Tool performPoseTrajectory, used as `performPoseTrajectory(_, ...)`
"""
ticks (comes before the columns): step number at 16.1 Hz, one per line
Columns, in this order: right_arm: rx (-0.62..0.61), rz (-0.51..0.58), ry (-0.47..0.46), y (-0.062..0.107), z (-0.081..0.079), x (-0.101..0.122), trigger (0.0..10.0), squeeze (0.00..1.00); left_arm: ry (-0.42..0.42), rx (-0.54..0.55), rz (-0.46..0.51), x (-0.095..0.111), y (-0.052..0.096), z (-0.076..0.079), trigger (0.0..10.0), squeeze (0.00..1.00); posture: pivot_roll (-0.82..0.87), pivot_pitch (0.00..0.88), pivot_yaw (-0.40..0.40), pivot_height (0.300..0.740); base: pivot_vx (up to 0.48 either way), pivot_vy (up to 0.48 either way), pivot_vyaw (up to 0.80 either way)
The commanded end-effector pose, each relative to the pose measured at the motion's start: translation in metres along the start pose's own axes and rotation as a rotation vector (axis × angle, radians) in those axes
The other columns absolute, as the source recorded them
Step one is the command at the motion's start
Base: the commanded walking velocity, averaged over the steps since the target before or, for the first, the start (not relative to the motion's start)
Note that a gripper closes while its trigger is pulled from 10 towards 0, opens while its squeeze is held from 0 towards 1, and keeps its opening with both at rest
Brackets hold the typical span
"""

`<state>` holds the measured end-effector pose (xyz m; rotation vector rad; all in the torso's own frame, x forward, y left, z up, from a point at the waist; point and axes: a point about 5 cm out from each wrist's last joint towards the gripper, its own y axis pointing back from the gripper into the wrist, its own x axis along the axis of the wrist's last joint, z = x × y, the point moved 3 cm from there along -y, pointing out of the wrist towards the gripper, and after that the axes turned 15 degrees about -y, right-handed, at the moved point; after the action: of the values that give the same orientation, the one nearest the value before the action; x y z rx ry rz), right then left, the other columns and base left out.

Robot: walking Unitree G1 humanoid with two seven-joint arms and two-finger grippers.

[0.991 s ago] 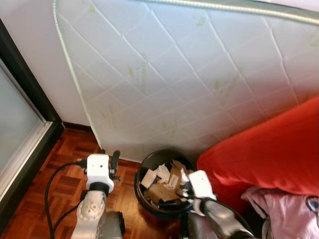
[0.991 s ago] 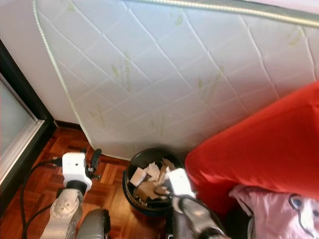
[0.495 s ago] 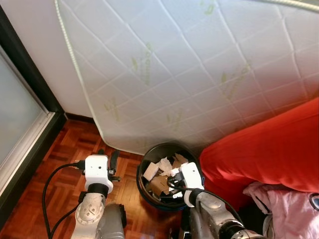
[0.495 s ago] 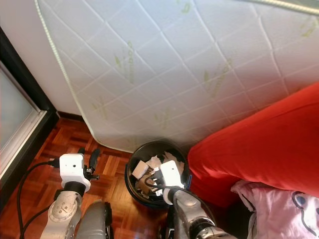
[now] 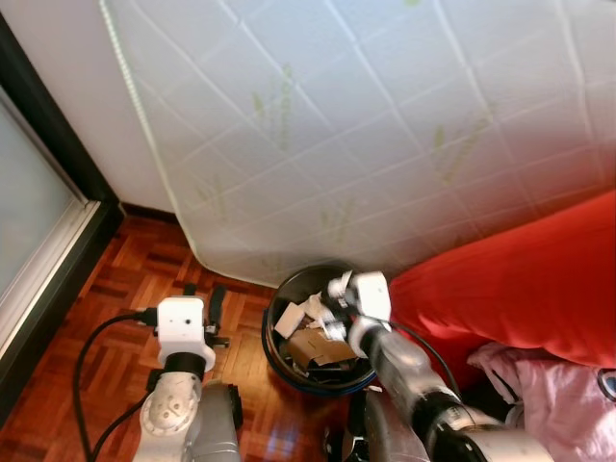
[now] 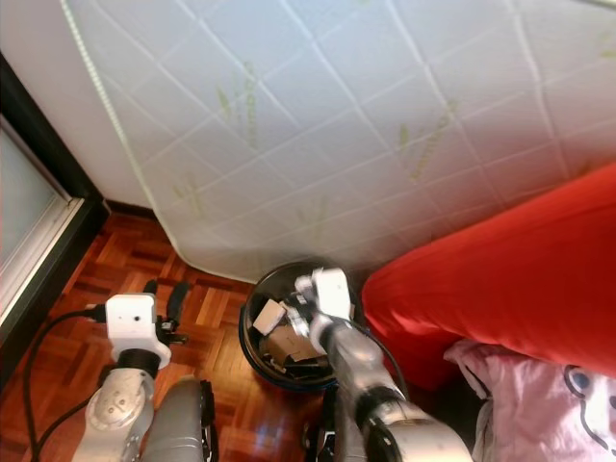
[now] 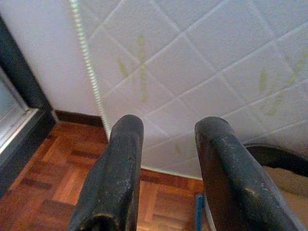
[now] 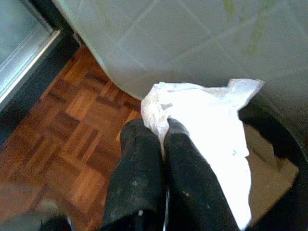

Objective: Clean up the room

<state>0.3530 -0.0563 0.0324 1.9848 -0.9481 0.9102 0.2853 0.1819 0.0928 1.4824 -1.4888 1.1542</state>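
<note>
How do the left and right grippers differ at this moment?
The left gripper is open and holds nothing; the right gripper is shut on a crumpled white paper. The left one hangs over the wooden floor beside the black bin; the right one is above the bin. Both have two black fingers.

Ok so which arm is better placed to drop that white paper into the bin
The right. The right gripper is already shut on the white paper and sits over the black bin. The left gripper is open, holds nothing, and is beside the bin over the wooden floor.
</note>
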Motion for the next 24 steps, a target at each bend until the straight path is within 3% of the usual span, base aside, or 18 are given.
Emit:
performPoseTrajectory(1,-0.046,-0.021,0.040,-0.003,-0.002,0.000,10.0,0.00,-0.008,0.015,-0.025,-0.003,0.006,-0.004,10.0,0.00,0.24,0.304,-0.123,0.630,0.000,0.000,0.00)
performPoseTrajectory(3,-0.001,-0.021,0.053,-0.009,-0.017,0.006,10.0,0.00,-0.011,0.023,-0.025,-0.002,0.007,-0.006,10.0,0.00,0.26,0.310,-0.126,0.630,0.000,0.000,0.00)
performPoseTrajectory(6,0.019,-0.031,0.039,-0.012,-0.023,0.007,10.0,0.00,-0.013,0.036,-0.032,0.000,0.012,-0.008,10.0,0.00,0.28,0.332,-0.131,0.630,0.000,0.000,0.00)
performPoseTrajectory(9,-0.046,-0.061,0.106,-0.008,-0.009,0.002,10.0,0.00,-0.013,0.037,-0.042,-0.001,0.015,-0.008,10.0,0.00,0.27,0.340,-0.133,0.630,0.000,0.000,0.00)
performPoseTrajectory(14,-0.143,-0.056,0.136,-0.001,0.012,0.000,10.0,0.00,-0.006,0.027,-0.048,0.000,0.015,-0.004,10.0,0.00,0.27,0.338,-0.132,0.630,0.000,0.000,0.00)
performPoseTrajectory(15,-0.152,-0.065,0.184,0.001,0.015,-0.002,10.0,0.20,-0.004,0.016,-0.058,-0.001,0.016,-0.002,10.0,0.00,0.27,0.338,-0.131,0.630,0.000,0.000,0.00)
performPoseTrajectory(16,-0.156,-0.067,0.192,0.001,0.015,-0.003,10.0,0.20,-0.004,0.015,-0.059,-0.002,0.016,-0.001,10.0,0.00,0.27,0.338,-0.131,0.630,0.000,0.000,0.00)
performPoseTrajectory(18,-0.161,-0.073,0.178,0.001,0.016,-0.004,10.0,1.00,-0.003,0.011,-0.064,-0.002,0.017,0.000,10.0,0.00,0.27,0.339,-0.128,0.630,0.000,0.000,0.00)
performPoseTrajectory(24,-0.153,-0.105,0.196,0.002,0.015,-0.012,10.0,1.00,-0.005,0.003,-0.069,-0.003,0.015,-0.001,10.0,0.00,0.27,0.336,-0.125,0.630,0.000,0.000,0.00)
